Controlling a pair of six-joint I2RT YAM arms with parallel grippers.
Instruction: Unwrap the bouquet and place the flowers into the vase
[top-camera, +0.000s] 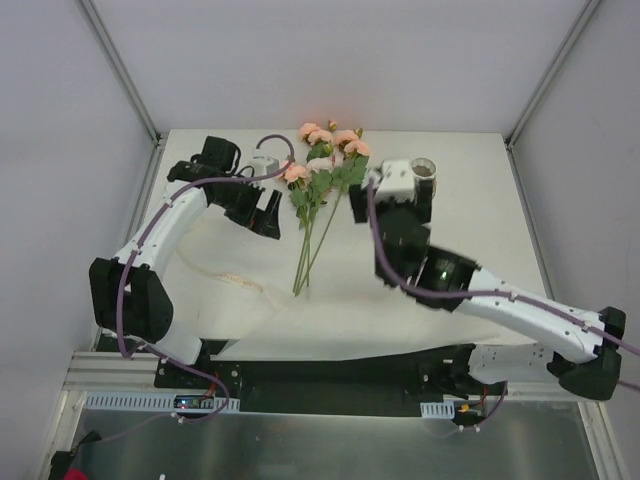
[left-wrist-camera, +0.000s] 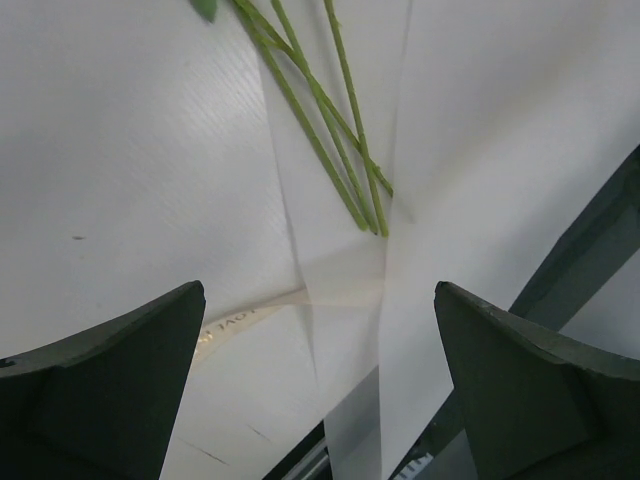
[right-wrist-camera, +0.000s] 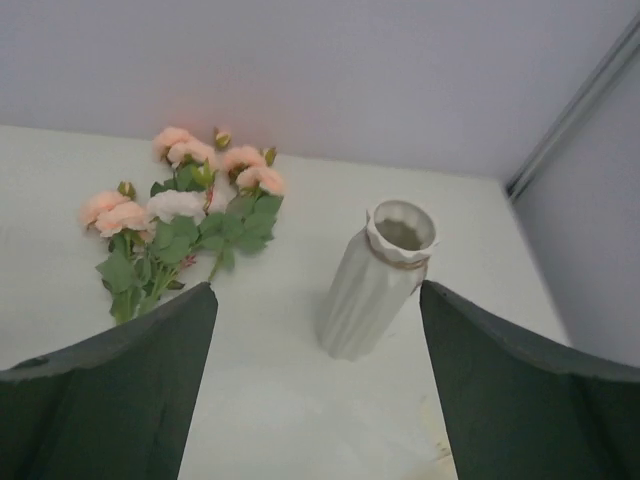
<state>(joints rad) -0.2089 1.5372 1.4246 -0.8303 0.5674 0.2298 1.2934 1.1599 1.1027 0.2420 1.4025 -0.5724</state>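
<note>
White ribbed vase (right-wrist-camera: 375, 285) upright on the table (top-camera: 490, 205), with the flowers (top-camera: 322, 195) lying loose to its left.
We see the flowers flat on the spread-out white wrapping paper (top-camera: 340, 300), near the vase but not touching it. Their peach and pale blooms lie about level with the vase, and the green stems run away from it toward the near edge. The right tool (right-wrist-camera: 318, 292) faces the vase with its fingers spread wide, one on either side of it in the wrist view (we can make out no contact), and it has hold of nothing. The left tool (left-wrist-camera: 320, 300), beyond the flowers from the vase, hangs over the paper fully spread and empty, above the stem ends and a strip of cream ribbon (left-wrist-camera: 250, 315).
</note>
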